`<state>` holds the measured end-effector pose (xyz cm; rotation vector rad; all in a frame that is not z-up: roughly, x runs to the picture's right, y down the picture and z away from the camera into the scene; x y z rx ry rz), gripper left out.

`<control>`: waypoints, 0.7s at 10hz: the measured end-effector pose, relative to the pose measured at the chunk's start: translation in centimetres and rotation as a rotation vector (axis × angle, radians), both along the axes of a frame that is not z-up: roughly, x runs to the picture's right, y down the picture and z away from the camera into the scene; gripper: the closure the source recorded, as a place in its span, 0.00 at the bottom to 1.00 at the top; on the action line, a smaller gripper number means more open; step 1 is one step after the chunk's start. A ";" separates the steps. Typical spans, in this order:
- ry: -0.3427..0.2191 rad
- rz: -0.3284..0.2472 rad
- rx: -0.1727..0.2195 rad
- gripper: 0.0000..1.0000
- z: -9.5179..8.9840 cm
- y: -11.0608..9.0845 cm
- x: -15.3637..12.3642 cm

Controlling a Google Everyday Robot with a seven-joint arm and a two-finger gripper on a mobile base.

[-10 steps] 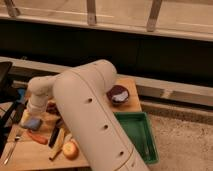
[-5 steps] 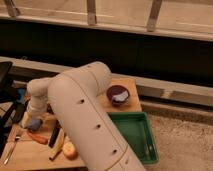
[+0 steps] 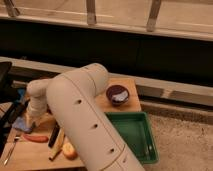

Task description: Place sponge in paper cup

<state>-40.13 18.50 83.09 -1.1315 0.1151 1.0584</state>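
The sponge [image 3: 22,124] is a small flat blue pad lying at the left end of the wooden table [image 3: 131,102]. My gripper [image 3: 31,119] is at the end of the white arm [image 3: 80,115], lowered right onto the sponge's right edge. The arm's wrist covers the place where they meet. The paper cup is hidden or out of view.
A dark purple bowl [image 3: 117,94] stands at the table's back right. A green tray [image 3: 134,136] sits off the right front. In front of the sponge lie a red item [image 3: 35,138], a banana [image 3: 57,144], an orange fruit [image 3: 68,150] and a fork [image 3: 10,151].
The arm has moved down, bringing my gripper from above the table's left part onto the sponge.
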 end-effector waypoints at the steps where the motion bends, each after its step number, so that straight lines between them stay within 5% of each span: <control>1: 0.000 0.000 -0.002 0.96 0.0 0.1 0.0; 7: -0.026 0.030 0.024 1.00 -1.4 -1.4 0.0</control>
